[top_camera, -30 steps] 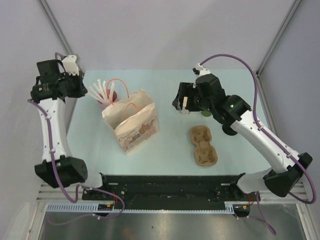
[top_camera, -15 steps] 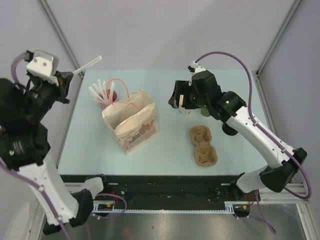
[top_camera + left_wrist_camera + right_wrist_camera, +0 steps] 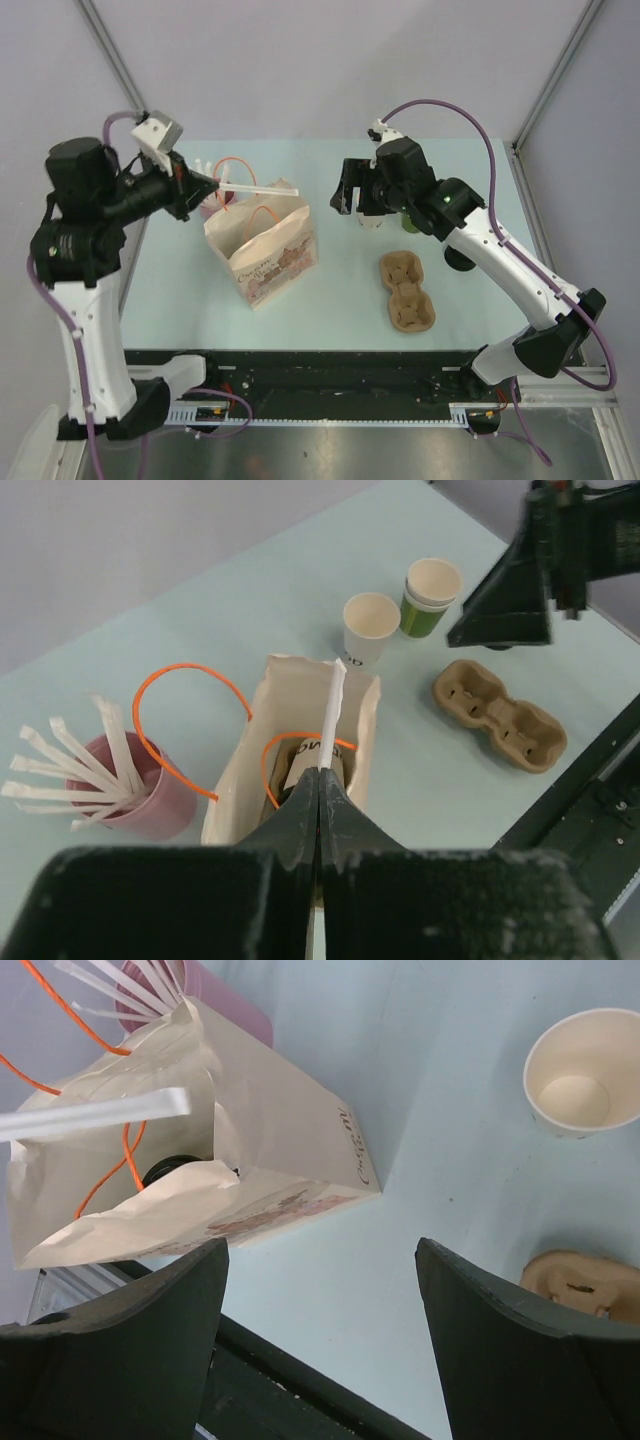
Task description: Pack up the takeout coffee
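Observation:
My left gripper (image 3: 205, 185) is shut on a white wrapped straw (image 3: 243, 187) and holds it over the open mouth of the paper bag (image 3: 265, 245). In the left wrist view the straw (image 3: 332, 715) points out from the closed fingertips over the bag (image 3: 250, 780). A black round lid (image 3: 168, 1171) shows inside the bag (image 3: 270, 1120); the cup under it is hidden. My right gripper (image 3: 350, 196) is open and empty, raised between the bag and the lidless cups. In its own view the right gripper (image 3: 320, 1250) is over bare table.
A lidless white cup (image 3: 372, 216) and a lidless green cup (image 3: 410, 218) stand behind a brown pulp tray (image 3: 407, 292). A pink cup with several straws (image 3: 212, 198) stands behind the bag. A dark round thing (image 3: 460, 258) lies partly under the right arm.
The left arm has swung in from the far left and now holds the straw over the bag. The right gripper has shifted slightly left.

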Available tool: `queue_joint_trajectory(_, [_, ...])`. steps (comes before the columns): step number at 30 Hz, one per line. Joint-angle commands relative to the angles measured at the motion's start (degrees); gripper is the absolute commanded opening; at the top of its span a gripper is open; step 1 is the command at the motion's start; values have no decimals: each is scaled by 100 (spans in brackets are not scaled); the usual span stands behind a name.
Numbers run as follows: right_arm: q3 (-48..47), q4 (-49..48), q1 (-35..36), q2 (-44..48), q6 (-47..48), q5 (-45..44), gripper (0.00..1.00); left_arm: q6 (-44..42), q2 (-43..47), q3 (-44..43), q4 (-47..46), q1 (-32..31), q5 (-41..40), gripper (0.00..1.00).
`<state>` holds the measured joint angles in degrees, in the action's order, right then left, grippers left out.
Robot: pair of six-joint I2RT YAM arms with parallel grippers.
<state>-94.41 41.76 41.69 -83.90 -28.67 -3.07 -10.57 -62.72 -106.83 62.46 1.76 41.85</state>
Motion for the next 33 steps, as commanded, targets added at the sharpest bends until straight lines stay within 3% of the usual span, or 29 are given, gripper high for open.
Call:
queue_joint_trajectory(1, [-227,34,41,137,54,-123,80,-235,-441,-171,258,-123,-800,0])
queue_joint_trajectory(10, [-157,122,41,251,72,-255,80,-736,-751,-181,504,-115,-933,0])
queue_joint_trajectory(16, [-139,69,41,172,89,-176,81,-833,-1057,110,540,-956,-1310,0])
queue_joint_trajectory(19, [-165,8,49,111,80,-124,81,-623,-1435,-390,539,-1072,-1635,44])
queue_joint_trajectory(20, [-174,-1,58,84,80,-106,81,-500,-1514,-592,522,-1072,-1818,66])
queue_joint_trajectory(22, [-174,-1,67,75,80,-71,81,-412,-1795,-1277,504,-916,-2320,80])
queue_joint_trajectory(24, [-148,8,58,75,80,-45,81,-140,-1998,-1891,487,-539,-2226,88])
queue_joint_trajectory(25, [-148,17,67,84,80,-44,81,18,-2190,-2042,496,29,-2129,89])
queue_joint_trajectory(28, [-78,34,59,102,89,-62,81,371,-2376,-2106,478,875,-2109,89])
queue_joint_trajectory(30, [-42,8,58,128,89,-44,81,450,-2517,-1853,478,1141,-2216,84])
queue_joint_trajectory(31, [-16,-1,50,128,98,-44,81,424,-2561,-1720,478,1325,-2164,74])
queue_joint_trajectory(33, [2,-10,41,111,98,-18,81,241,-2649,-1247,452,1362,-2233,62])
